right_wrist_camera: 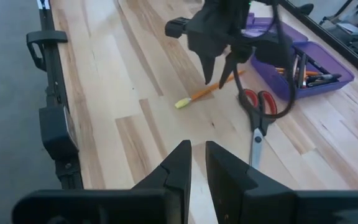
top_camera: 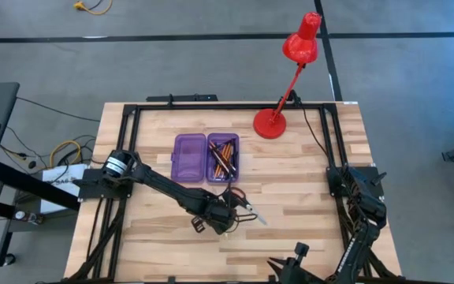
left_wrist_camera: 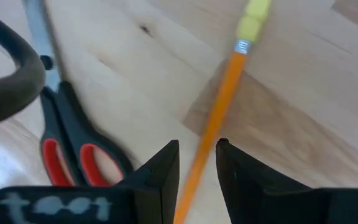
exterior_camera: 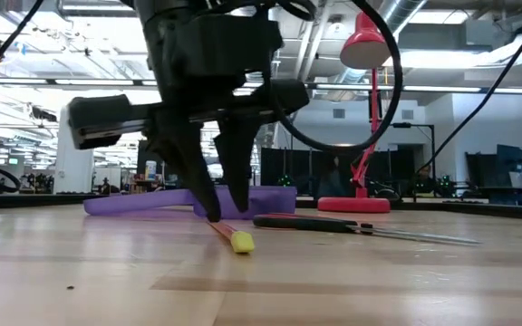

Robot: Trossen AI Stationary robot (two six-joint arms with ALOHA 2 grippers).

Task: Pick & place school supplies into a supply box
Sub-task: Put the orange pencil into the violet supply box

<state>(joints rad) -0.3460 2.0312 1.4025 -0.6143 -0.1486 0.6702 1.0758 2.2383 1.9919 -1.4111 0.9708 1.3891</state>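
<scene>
The supply box [top_camera: 206, 157] lies open on the table [top_camera: 306, 205], pencils and pens in its right half, their long axes running front to back. From above, the left gripper [top_camera: 228, 214] is down just in front of the box. At table height, one orange pencil [exterior_camera: 228, 234] lies flat, eraser toward the camera. The left wrist camera shows both fingers still open around that pencil, one pair of scissors [left_wrist_camera: 73, 140] beside it. The right gripper [right_wrist_camera: 197, 163], near the front-right table edge, holds nothing, fingers nearly together.
</scene>
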